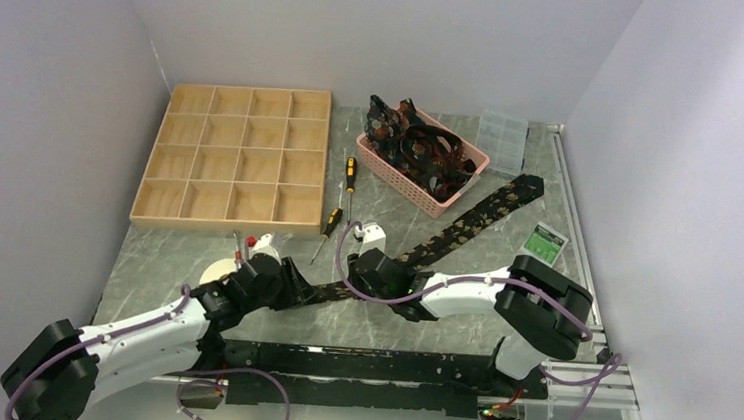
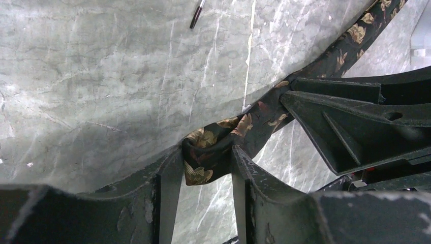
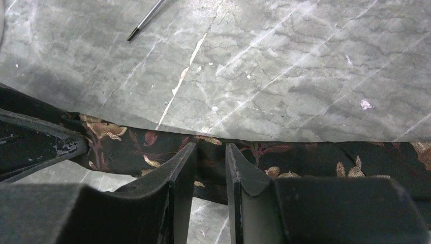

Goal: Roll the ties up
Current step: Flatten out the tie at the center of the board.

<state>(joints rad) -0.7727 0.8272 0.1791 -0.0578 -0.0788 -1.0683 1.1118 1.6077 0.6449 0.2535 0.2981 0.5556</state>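
Your way: bare table [image 3: 305, 66] beyond tie [image 3: 305, 152] open; screwdrivers [image 1: 332, 222], wooden tray [image 1: 230, 222], pink basket [image 1: 391, 176] crowd far side.

A grey marble table [image 1: 194, 256] carries a wooden divided tray [image 1: 232, 156]. Right of the tray lie two yellow-handled screwdrivers [image 1: 351, 175], then a pink basket [image 1: 400, 182], a clear organizer box [image 1: 502, 140] and a green packet [image 1: 546, 244].

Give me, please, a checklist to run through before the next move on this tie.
1. Tie end in left hand: ok, the fold sits between the closing fingers.
2. Right hand grip: cannot tell; it straddles the tie with a narrow gap.
3. Rest of tie flat: ok, it lies straight past the basket.
4. Screwdrivers clear: ok, apart from the tie.
5. Roll formed: not ok, only one loose fold.
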